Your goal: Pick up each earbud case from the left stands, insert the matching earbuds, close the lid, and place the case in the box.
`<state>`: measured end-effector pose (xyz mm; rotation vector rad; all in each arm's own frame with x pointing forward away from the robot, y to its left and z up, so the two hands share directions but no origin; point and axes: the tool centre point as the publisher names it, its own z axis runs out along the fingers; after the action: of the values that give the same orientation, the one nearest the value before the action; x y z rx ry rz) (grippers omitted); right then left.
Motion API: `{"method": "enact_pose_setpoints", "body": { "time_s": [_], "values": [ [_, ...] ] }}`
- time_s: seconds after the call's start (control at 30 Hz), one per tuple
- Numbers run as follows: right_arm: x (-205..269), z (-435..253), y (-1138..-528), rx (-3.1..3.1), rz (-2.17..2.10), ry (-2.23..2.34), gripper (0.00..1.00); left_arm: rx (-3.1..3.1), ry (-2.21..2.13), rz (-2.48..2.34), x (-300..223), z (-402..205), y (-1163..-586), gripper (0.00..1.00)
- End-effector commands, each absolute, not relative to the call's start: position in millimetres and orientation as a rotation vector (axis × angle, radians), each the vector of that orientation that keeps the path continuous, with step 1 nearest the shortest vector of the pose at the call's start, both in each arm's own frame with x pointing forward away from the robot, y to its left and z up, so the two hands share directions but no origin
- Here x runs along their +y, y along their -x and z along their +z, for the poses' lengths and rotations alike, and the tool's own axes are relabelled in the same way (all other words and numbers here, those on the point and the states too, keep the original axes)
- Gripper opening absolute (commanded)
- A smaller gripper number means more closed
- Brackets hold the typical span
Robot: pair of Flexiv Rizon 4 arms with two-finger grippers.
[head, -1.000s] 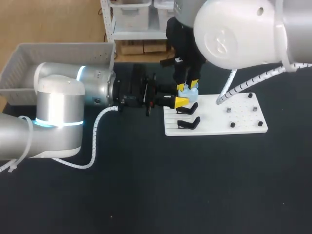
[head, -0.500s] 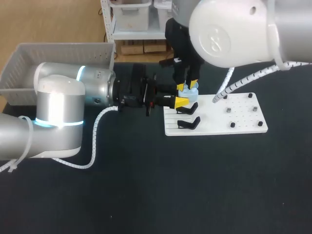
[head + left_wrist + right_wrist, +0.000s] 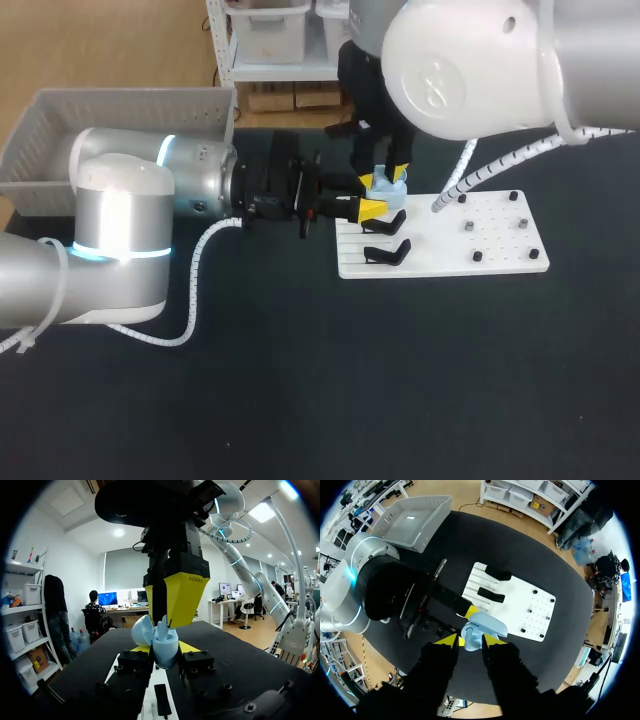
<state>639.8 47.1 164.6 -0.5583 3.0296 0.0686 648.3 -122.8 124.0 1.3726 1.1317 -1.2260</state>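
Observation:
A light blue earbud case (image 3: 386, 189) with its lid up hangs over the back left corner of the white board (image 3: 500, 255). My left gripper (image 3: 372, 206), coming in level from the left, is shut on the case body (image 3: 164, 649) from both sides. My right gripper (image 3: 388, 176) points straight down onto the open case (image 3: 479, 628). Its yellow fingertips (image 3: 451, 640) stand apart on either side of the case body, open. In the left wrist view my right gripper (image 3: 167, 615) hangs right over the case's lid (image 3: 142, 630).
Two empty black stands (image 3: 385, 222) (image 3: 388, 252) sit on the board's left part, and several small pegs (image 3: 471, 228) on its right part. A grey box (image 3: 120, 115) stands at the back left, behind my left arm (image 3: 120, 230).
My right gripper's fingers have spread a little over the case, and the right arm has shifted slightly left. The left arm and the case have kept still.

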Motion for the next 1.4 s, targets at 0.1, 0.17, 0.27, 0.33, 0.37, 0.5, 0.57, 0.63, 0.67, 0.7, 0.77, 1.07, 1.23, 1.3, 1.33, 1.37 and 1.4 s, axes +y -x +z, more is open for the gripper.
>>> {"method": "enact_pose_setpoints", "body": {
  "time_s": [0.1, 0.17, 0.27, 0.33, 0.37, 0.5, 0.57, 0.63, 0.67, 0.7, 0.77, 1.07, 1.23, 1.3, 1.33, 1.37, 1.4],
  "values": [
    [40, 178, -631, 3.016, 0.086, 0.544, 1.00, 1.130, -1.368, -1.221, -123, 123, -647, 0.00],
    [37, 185, -629, 3.021, 0.124, 0.524, 1.00, 1.130, -1.368, -1.221, -123, 123, -647, 0.00],
    [35, 192, -628, 3.029, 0.156, 0.502, 1.00, 1.130, -1.368, -1.221, -123, 123, -647, 0.00],
    [34, 192, -626, 3.025, 0.148, 0.499, 1.00, 1.130, -1.368, -1.221, -123, 123, -647, 0.00],
    [33, 190, -626, 3.026, 0.135, 0.494, 1.00, 1.130, -1.368, -1.221, -123, 123, -647, 0.00],
    [25, 183, -629, 3.035, 0.094, 0.446, 1.00, 1.130, -1.368, -1.221, -123, 123, -647, 0.00],
    [19, 181, -635, 3.037, 0.090, 0.409, 1.00, 1.130, -1.368, -1.221, -123, 123, -647, 0.00],
    [14, 181, -638, 3.042, 0.088, 0.381, 1.00, 1.130, -1.368, -1.221, -123, 123, -647, 0.00],
    [11, 180, -639, 3.039, 0.084, 0.370, 1.00, 1.130, -1.368, -1.221, -123, 123, -647, 0.00],
    [9, 180, -640, 3.038, 0.084, 0.360, 1.00, 1.130, -1.368, -1.221, -123, 123, -647, 0.00],
    [6, 181, -642, 3.037, 0.090, 0.341, 1.00, 1.130, -1.368, -1.221, -123, 123, -647, 0.00],
    [-6, 177, -647, 3.043, 0.078, 0.286, 1.00, 1.130, -1.368, -1.221, -123, 123, -647, 0.00],
    [-10, 172, -650, 3.055, 0.072, 0.263, 1.00, 1.130, -1.368, -1.221, -123, 123, -647, 0.00],
    [-11, 170, -650, 3.059, 0.069, 0.259, 1.00, 1.130, -1.368, -1.221, -123, 123, -647, 0.00],
    [-11, 169, -650, 3.062, 0.068, 0.257, 1.00, 1.130, -1.368, -1.221, -123, 123, -647, 0.00],
    [-11, 168, -650, 3.063, 0.066, 0.257, 1.00, 1.130, -1.368, -1.221, -123, 123, -647, 0.00],
    [-12, 167, -650, 3.067, 0.065, 0.255, 1.00, 1.130, -1.368, -1.221, -123, 123, -647, 0.00]
  ]
}}
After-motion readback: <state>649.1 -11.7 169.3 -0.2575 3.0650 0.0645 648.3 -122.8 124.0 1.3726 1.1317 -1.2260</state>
